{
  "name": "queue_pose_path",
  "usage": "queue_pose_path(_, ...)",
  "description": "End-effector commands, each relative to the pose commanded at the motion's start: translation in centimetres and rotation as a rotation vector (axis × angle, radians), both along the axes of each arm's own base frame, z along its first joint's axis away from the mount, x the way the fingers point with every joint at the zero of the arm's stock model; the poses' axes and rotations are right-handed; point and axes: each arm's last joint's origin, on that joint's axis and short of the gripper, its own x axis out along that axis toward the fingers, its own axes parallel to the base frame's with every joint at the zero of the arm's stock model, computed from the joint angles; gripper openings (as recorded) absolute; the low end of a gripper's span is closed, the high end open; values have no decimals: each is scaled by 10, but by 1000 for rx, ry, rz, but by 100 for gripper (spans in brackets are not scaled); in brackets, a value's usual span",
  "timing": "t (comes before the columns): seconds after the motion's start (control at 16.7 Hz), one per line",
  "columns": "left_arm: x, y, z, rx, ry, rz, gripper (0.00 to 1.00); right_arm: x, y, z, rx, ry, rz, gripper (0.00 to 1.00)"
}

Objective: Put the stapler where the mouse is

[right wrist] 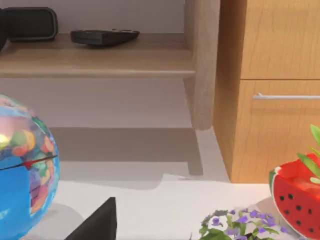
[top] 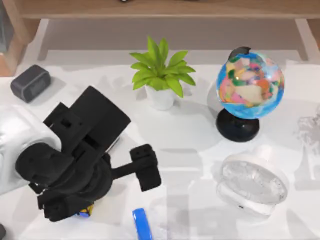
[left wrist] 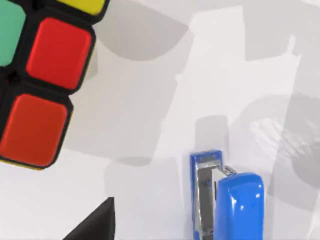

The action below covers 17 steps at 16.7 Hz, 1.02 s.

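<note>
An AgileX robot's left arm hangs over the near left of the white bench [top: 180, 145], its hand [top: 142, 167] poised just above and to the left of the blue stapler [top: 141, 223], which lies flat at the near edge. Whether the hand's fingers are apart or together cannot be told. A puzzle cube [left wrist: 37, 82] sits close by, mostly hidden beneath the arm; a careless descent could knock it or nudge the stapler off the edge. No mouse can be made out, leaving the target spot uncertain.
</note>
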Motion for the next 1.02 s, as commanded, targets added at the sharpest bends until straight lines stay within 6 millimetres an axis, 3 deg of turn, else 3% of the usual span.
queue_pose_path(0.24,-5,-51,-24,155,193,42,100,0,0,0,0,0,0,100)
queue_pose_path(0.42,-10,-73,-39,240,253,66,100,0,0,0,0,0,0,100)
queue_pose_path(0.84,-11,-77,-43,259,264,74,100,0,0,0,0,0,0,100)
queue_pose_path(1.02,-11,-78,-59,260,264,73,100,0,0,0,0,0,0,100)
